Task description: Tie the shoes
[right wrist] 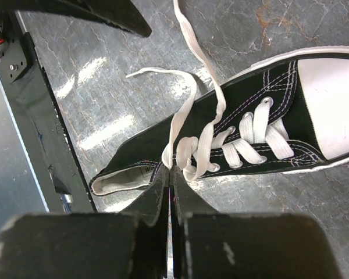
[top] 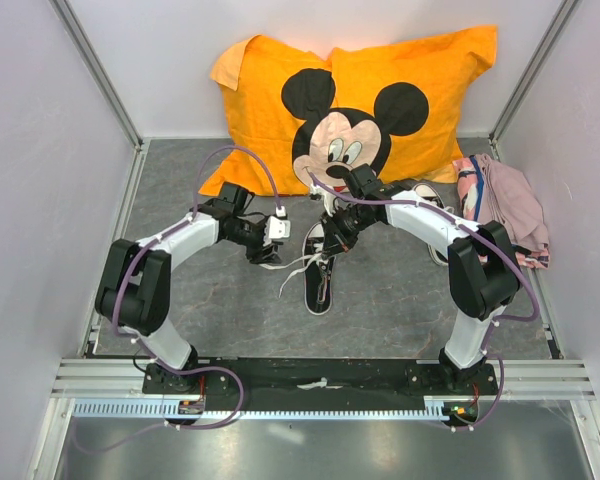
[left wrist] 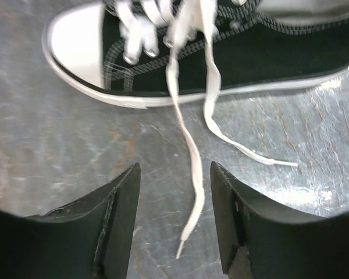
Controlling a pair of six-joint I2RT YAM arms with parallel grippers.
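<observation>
One black sneaker with a white toe cap lies mid-table, its white laces loose. It shows in the left wrist view and in the right wrist view. My left gripper is open just left of the shoe. A loose lace end lies on the table between its jaws, untouched. My right gripper is shut on a lace near the top eyelets. The second sneaker is partly hidden behind the right arm.
An orange Mickey Mouse pillow leans against the back wall. A pink cloth lies at the right wall. Grey walls close in both sides. The arms' base rail runs along the near edge.
</observation>
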